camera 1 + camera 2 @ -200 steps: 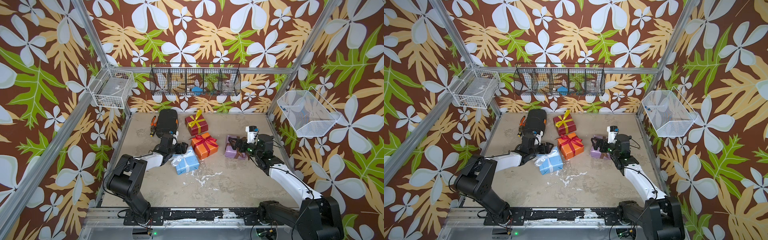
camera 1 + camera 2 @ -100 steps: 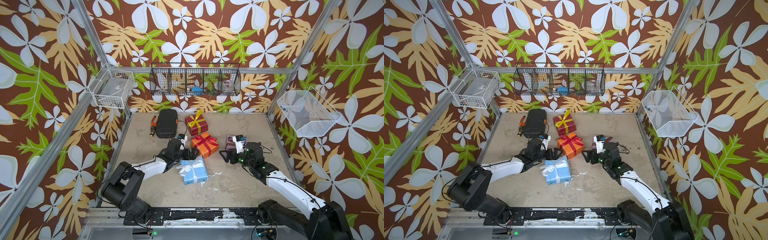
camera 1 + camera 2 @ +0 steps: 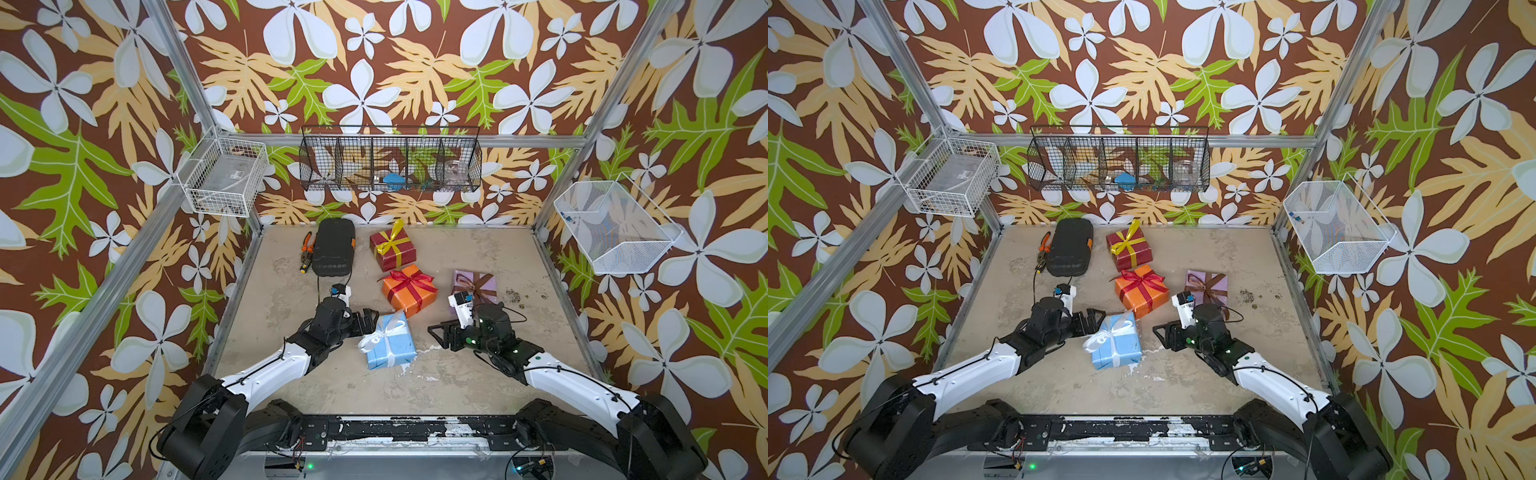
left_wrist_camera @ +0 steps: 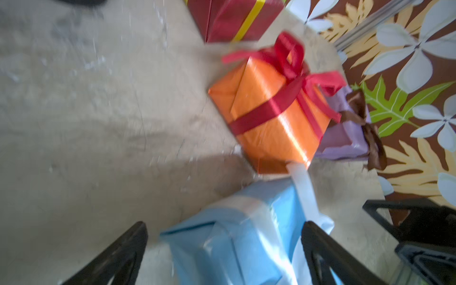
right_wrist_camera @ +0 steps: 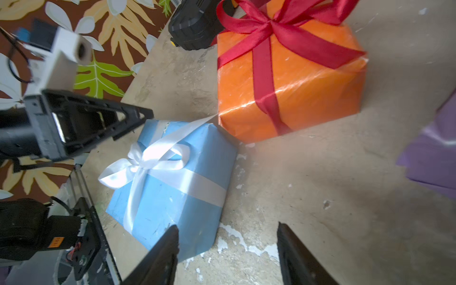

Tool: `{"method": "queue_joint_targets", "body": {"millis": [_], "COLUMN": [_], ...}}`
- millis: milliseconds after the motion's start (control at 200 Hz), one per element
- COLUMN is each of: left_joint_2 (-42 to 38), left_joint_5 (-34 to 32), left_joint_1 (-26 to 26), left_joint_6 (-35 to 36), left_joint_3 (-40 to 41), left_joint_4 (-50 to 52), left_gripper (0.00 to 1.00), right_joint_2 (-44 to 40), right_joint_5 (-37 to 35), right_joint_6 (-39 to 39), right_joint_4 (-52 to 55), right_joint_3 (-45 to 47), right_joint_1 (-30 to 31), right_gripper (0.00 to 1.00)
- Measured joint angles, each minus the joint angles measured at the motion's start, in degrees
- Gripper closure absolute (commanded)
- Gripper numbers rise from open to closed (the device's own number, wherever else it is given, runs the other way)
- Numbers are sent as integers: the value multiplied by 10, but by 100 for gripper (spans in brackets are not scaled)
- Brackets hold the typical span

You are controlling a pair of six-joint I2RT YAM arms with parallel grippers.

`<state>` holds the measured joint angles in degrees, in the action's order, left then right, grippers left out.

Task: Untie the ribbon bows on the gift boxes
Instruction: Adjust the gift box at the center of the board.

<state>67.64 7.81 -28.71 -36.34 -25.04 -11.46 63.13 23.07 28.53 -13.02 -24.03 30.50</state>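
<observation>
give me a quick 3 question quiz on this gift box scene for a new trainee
1. Multiple choice: which ribbon is on the light blue box? A red, B white, C brown.
2. True or false: the orange box has its ribbon already off.
3. Fill in: the black case lies beside the ____ box at the back.

Key
1. B: the white bow sits on it.
2. False: the red bow is tied.
3. Dark red, with a yellow ribbon.

Both the left hand and the right hand flank the blue box, holding nothing.
</observation>
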Motion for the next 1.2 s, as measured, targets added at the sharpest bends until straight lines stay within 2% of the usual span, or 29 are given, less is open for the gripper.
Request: {"method": "queue_joint_targets", "body": {"millis": [100, 250, 305, 440, 711, 966, 1201], "left_joint_2": [1, 33, 51, 109, 187, 158, 100], "left_joint_5": [32, 74, 86, 110, 136, 138, 82], "left_joint_1": [-4, -16, -23, -50, -111, -120, -111], "left_joint_6": [-24, -43, -52, -54, -56, -85, -68], "left_joint_3": [26, 28, 22, -12, -52, -17, -15], "left_joint_4": [-26, -87, -108, -151, -211, -228, -188], "left_gripper": [0, 0, 0, 0, 1, 0, 0], "right_joint_2": [10, 11, 7, -2, -17, -23, 10], "right_joint_5": [9, 3, -8, -33, -67, -44, 24], "right_joint_6": [11, 14, 14, 18, 26, 27, 27], "right_joint_4": [-16, -14, -10, 6, 32, 43, 17], "right_joint_3": [-1, -7, -10, -16, -11, 2, 18], "right_joint_1": [3, 4, 6, 5, -22, -42, -42], "right_gripper": [26, 24, 25, 36, 39, 39, 37]}}
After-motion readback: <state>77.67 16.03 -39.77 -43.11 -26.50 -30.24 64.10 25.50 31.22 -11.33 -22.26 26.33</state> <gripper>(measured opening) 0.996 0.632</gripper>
